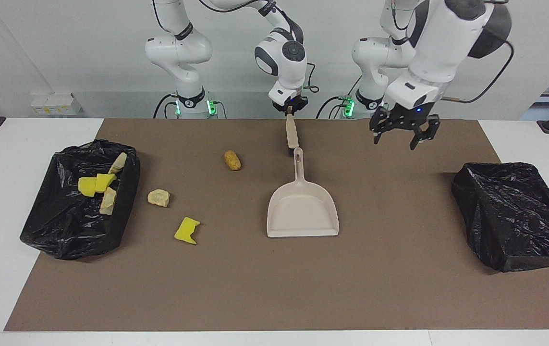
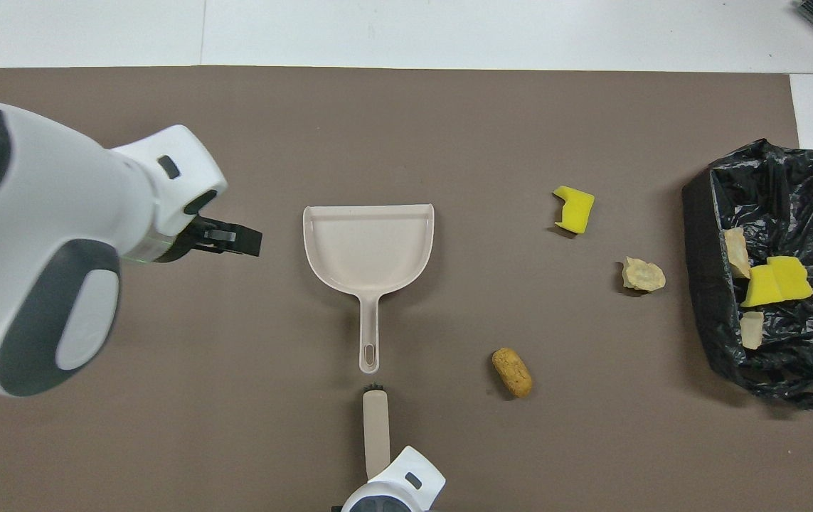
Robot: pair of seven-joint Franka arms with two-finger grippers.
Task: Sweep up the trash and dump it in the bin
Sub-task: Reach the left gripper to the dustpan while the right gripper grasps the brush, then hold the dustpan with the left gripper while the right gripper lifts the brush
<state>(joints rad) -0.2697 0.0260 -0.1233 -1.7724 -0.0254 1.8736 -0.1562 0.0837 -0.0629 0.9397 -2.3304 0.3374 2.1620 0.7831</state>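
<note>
With the right end effector (image 1: 290,111) clenched on the brush (image 1: 292,133), the released left end effector (image 1: 403,133) should grasp the dustpan (image 1: 303,206) handle squarely, near its end.

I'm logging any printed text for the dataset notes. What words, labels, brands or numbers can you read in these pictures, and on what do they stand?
None can be read.
Dustpan: plain, no print.
Brush, held by the shut right gripper: plain handle.
Black bin bags: no print.
Small white boxes beside the table: yellow marks, too small to read.
Open left gripper: no lettering visible.
</note>
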